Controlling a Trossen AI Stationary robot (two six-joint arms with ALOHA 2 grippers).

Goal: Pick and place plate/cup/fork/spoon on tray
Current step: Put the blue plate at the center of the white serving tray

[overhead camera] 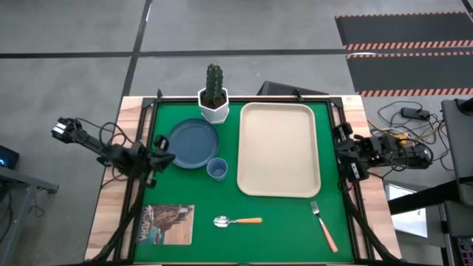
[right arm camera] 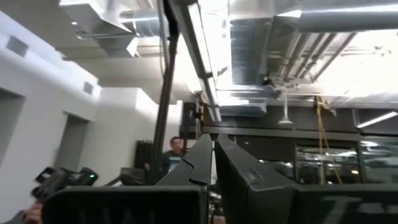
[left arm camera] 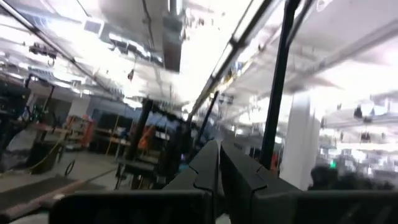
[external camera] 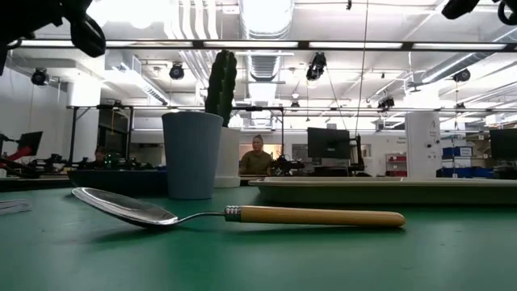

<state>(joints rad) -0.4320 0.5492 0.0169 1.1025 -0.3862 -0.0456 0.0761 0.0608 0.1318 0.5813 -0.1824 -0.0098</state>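
The slate-blue plate (overhead camera: 194,143) lies on the green mat at the far left. The light-blue cup (overhead camera: 216,168) stands upright just off the plate's near right rim and also shows in the low view (external camera: 192,153). The cream tray (overhead camera: 278,149) lies right of them and holds nothing. The spoon (overhead camera: 238,221) lies near the front, with its bowl on the mat (external camera: 129,210) and its handle toward the right. The fork (overhead camera: 323,226) lies at the front right, tines toward the tray. My left gripper (overhead camera: 164,157) is shut at the plate's left rim, raised off the table. My right gripper (overhead camera: 341,153) is shut over the mat's right edge, also raised.
A white hexagonal pot with a cactus (overhead camera: 213,96) stands at the far edge between plate and tray. A booklet (overhead camera: 166,224) lies at the front left of the mat. A person (external camera: 257,155) sits in the room beyond the table.
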